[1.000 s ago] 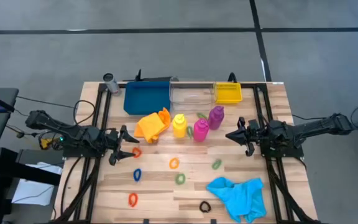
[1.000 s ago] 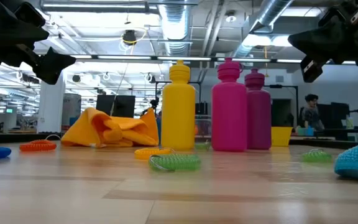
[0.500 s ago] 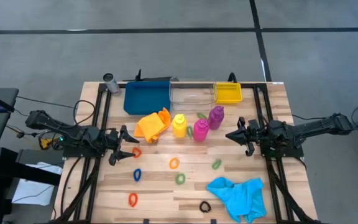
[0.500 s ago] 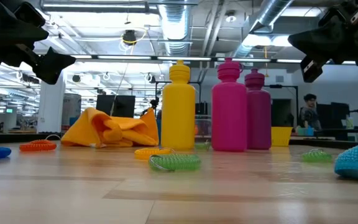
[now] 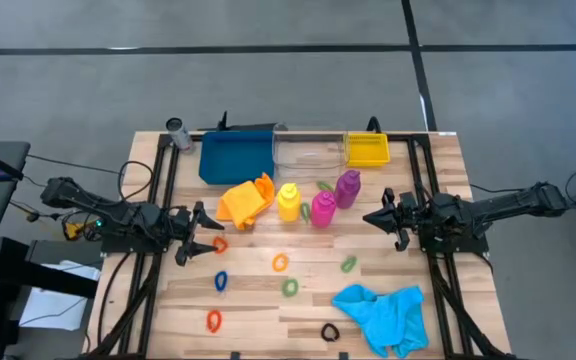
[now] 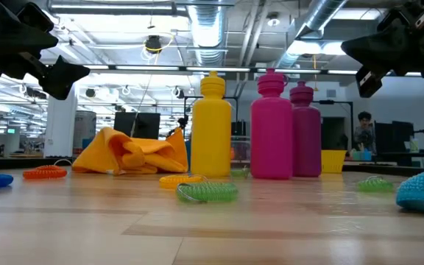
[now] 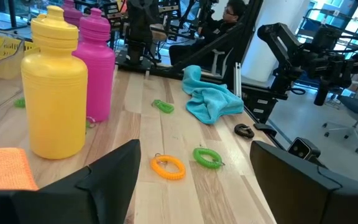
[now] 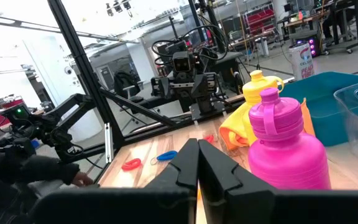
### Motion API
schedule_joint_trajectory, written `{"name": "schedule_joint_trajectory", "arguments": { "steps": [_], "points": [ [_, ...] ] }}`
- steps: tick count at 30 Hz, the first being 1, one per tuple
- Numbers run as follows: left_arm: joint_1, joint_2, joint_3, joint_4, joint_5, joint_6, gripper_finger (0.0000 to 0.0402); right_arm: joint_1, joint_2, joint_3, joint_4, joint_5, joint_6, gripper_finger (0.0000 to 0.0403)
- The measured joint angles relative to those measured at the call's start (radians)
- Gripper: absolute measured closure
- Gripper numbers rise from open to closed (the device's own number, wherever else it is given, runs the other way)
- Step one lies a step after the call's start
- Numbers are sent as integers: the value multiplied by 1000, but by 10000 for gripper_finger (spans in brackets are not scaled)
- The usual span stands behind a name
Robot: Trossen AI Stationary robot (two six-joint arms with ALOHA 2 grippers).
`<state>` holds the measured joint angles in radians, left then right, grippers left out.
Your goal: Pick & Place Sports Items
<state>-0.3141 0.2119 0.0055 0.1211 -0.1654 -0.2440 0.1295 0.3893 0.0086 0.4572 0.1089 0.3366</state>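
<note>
Three bottles stand upright on their bases mid-table: yellow (image 5: 288,202), magenta (image 5: 323,208) and purple (image 5: 347,188). An orange cloth (image 5: 245,200) lies crumpled left of them, and a cyan cloth (image 5: 383,315) lies near the front right. Several small elastic rings lie flat on the wood, among them a red one (image 5: 219,245), a blue one (image 5: 221,281) and an orange one (image 5: 281,263). My left gripper (image 5: 200,235) hovers open at the table's left, just left of the red ring; its fingers show wide apart in the left wrist view (image 7: 194,171). My right gripper (image 5: 383,218) hovers shut to the right of the magenta bottle, fingers together in the right wrist view (image 8: 197,165).
A blue tray (image 5: 236,157), a clear container (image 5: 308,150) and a small yellow bin (image 5: 366,150) stand in a row along the far edge. A grey cylinder (image 5: 177,131) stands at the far left corner. Black frame rails run along both table sides. People show in the room behind.
</note>
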Motion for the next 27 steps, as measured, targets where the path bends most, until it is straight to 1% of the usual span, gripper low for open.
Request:
{"name": "schedule_joint_trajectory", "arguments": {
  "steps": [13,15,17,19,22,25,27],
  "points": [
    [0,0,0,3,1,-4,101,0,0,0,0,0,0,403],
    [0,1,0,79,1,-50,101,0,0,0,20,11,-13,403],
    [0,0,0,176,3,-100,101,-1,1,0,90,61,-42,403],
    [0,0,0,285,5,-142,101,-1,0,0,167,83,-45,403],
    [0,0,0,419,5,-153,101,-1,0,0,272,84,-55,403],
    [0,0,0,553,4,-153,101,-1,0,0,417,86,-106,403],
    [0,0,0,640,4,-153,101,-1,0,0,476,64,-108,403]
  ]
}}
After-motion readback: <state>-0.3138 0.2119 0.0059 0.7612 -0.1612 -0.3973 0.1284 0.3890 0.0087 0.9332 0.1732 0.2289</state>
